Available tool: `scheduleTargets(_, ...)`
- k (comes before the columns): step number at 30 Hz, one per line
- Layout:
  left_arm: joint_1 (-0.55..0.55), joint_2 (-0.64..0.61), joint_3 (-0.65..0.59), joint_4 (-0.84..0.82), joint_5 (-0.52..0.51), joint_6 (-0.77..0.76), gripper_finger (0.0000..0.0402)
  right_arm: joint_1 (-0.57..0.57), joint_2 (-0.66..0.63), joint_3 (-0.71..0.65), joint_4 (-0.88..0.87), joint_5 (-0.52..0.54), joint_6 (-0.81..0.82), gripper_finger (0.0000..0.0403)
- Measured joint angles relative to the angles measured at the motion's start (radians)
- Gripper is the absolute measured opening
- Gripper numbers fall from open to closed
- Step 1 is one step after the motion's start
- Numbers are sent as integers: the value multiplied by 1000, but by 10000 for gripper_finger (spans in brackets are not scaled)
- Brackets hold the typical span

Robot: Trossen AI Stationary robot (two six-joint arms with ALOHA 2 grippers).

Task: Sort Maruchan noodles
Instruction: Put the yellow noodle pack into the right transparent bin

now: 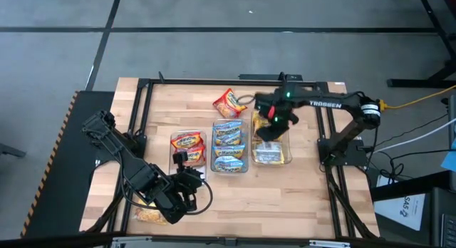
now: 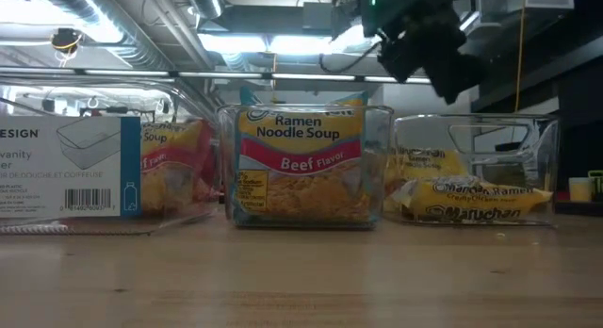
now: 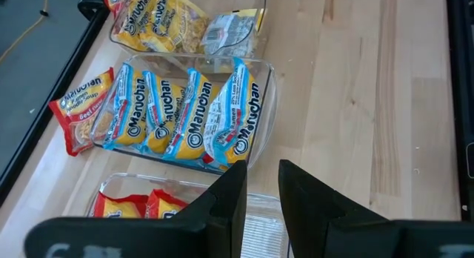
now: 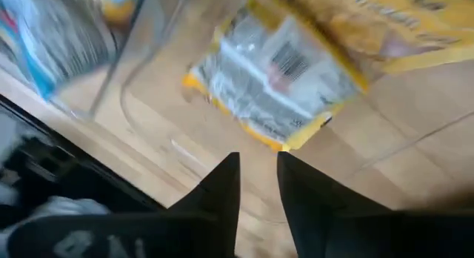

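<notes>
3 clear bins (image 1: 229, 147) at the frame's centre hold Maruchan packets (image 1: 228, 137); 2 red packets lie loose above them on the wooden desk (image 1: 299, 194). Right hand (image 1: 274, 121) hovers over the right bin, fingers slightly apart, empty. Left hand (image 1: 187, 178) waits lower left, narrowly parted. Packets look light, crinkly, brittle: pinch an edge.

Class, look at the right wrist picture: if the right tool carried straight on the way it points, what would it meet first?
Probably the yellow noodle packet lying back-side up in the clear bin below the right tool. Depth is unclear in that blurred view, so the bin's floor beside the packet is also possible.
</notes>
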Motion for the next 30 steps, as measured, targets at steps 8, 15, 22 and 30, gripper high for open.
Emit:
scheduleTargets(8, 0, 0, 0, 0, 4, -3, 73, 247, 0, 0, -31, 425, -105, 71)
scheduleTargets(15, 0, 0, 0, 1, 4, -4, 73, 209, -2, -97, 114, 406, -172, 70)
scheduleTargets(22, 0, 0, 0, 2, 8, -4, 73, 206, 0, -259, 263, 450, -233, 69)
scheduleTargets(30, 0, 0, 0, 2, 8, -4, 73, 206, 0, -363, 422, 264, -240, 69)
